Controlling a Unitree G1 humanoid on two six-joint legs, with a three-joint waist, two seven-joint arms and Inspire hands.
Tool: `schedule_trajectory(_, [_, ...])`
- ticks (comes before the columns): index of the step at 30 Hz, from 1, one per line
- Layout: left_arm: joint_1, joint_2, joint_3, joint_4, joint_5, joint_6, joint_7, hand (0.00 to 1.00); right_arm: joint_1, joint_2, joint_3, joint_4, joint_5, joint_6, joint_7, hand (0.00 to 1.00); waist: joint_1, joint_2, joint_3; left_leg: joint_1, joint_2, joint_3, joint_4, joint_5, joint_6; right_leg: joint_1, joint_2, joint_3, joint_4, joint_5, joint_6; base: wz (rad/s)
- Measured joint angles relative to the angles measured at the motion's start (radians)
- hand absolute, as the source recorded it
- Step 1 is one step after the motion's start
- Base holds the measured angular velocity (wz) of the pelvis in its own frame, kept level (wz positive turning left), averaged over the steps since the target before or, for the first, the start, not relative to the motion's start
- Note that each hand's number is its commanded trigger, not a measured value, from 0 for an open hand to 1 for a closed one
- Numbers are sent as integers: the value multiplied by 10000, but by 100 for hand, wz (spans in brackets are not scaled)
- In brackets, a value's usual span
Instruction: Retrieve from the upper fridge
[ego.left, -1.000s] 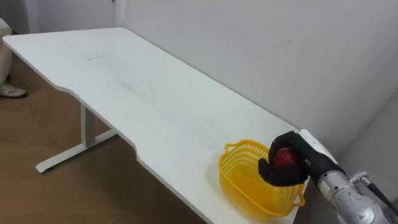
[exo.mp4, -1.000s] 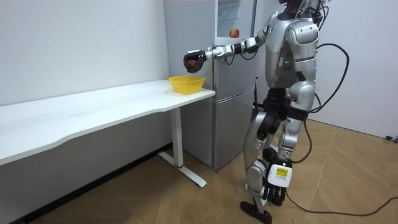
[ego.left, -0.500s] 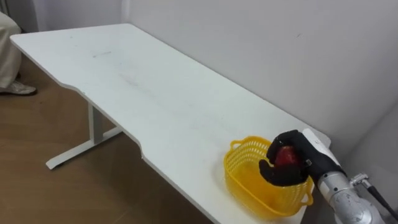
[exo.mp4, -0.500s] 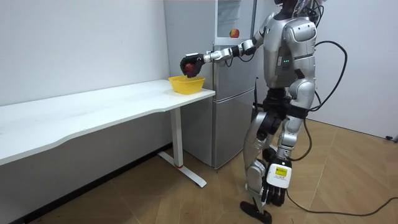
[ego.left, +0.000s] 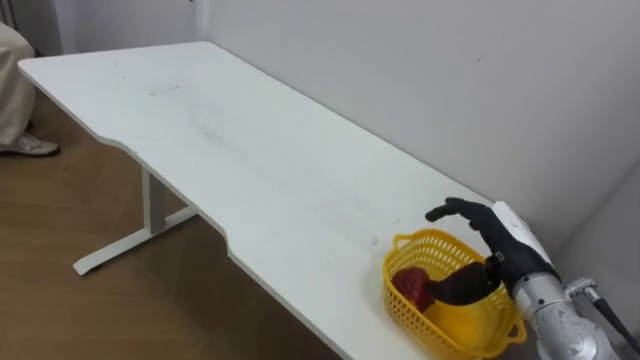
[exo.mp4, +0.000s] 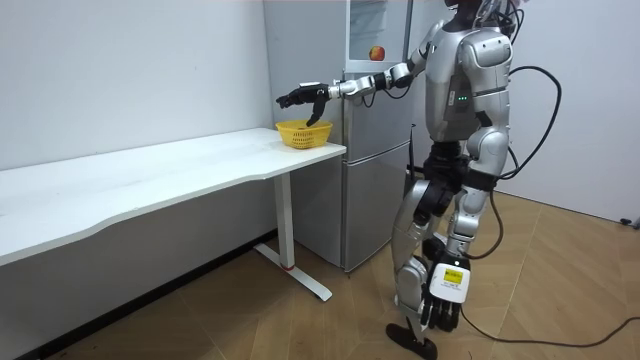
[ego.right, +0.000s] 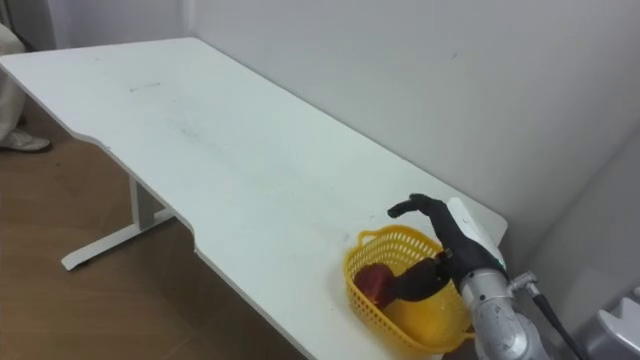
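Observation:
A red fruit (ego.left: 410, 285) lies inside the yellow mesh basket (ego.left: 470, 335) at the near right end of the white table (ego.left: 250, 160). My right hand (ego.left: 495, 240) hovers over the basket's right side, open, its dark fingers spread above the rim and its thumb reaching down inside, holding nothing. In the right eye view the fruit (ego.right: 376, 282) rests against the basket's left wall (ego.right: 362, 300), just left of the hand (ego.right: 450, 235). In the room view I stand in front of the fridge (exo.mp4: 375, 160), right arm stretched to the basket (exo.mp4: 303, 134). My left hand (exo.mp4: 467, 186) hangs beside my hip.
The long white table runs away to the far left along a pale wall. Its curved front edge borders a wooden floor. A person's pale clothing and shoe (ego.left: 15, 110) show at the left edge. The grey fridge stands just beyond the table's right end.
My right hand has gone from shut on the red fruit to open. The fruit has dropped into the basket.

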Motion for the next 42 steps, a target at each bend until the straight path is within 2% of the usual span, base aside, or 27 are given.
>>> schedule_trajectory(11, [22, 1, 5, -12, 12, 146, -56, 0, -1, 0, 30, 0, 65, 5, 0, 0, -7, -16, -12, 67, 10, 29, -34, 0, 0, 14, 13, 172, 0, 0, 0, 0])
schedule_trajectory(18, [24, 1, 27, -13, 10, 230, -102, 0, 0, 0, 74, -192, 104, 86, 1, 0, -2, -85, -65, 201, 30, 127, -138, 1, 0, 57, 11, 316, 0, 0, 0, -3])
schedule_trajectory(28, [75, 4, 39, -80, 27, 228, -307, 0, 8, -32, 62, -690, 855, 134, -19, 0, -112, -75, -58, 513, 39, 163, -229, -4, 4, 349, 2, 311, -3, 1, 3, -1])
schedule_trajectory(34, [502, 4, 214, -199, 70, 217, -255, 0, 8, -185, 18, -2002, 910, 86, -317, 0, -434, -93, -78, 590, 41, 163, -228, -2, 3, 390, 6, 296, -5, 0, 4, 0])
schedule_trajectory(35, [603, -2, 233, -228, 70, 214, -189, 0, 13, -183, 13, -2162, 910, 73, -397, 0, -494, -69, -61, 694, 38, 163, -236, -2, 3, 502, 5, 327, -13, 0, 4, 0])
schedule_trajectory(38, [765, -2, 240, -282, 63, 209, 53, 0, 59, -189, -31, -2351, 936, -131, -491, 0, -623, 9, -75, 1013, 59, 243, -352, -8, 10, 726, 5, 567, 6, 0, 4, -6])
schedule_trajectory(40, [811, -23, 248, -326, 67, 207, 109, 0, 61, -193, -134, -2411, 933, -194, -563, 0, -726, 77, -112, 1068, 81, 267, -317, -40, 23, 817, 12, 602, 6, 2, 9, -7])
schedule_trajectory(42, [909, -111, 321, -578, 120, 181, 118, 0, 101, -197, -453, -3044, 917, -191, -647, 0, -956, 260, -160, 1071, 82, 246, -257, -55, 26, 831, 10, 609, 0, 13, 26, -3])
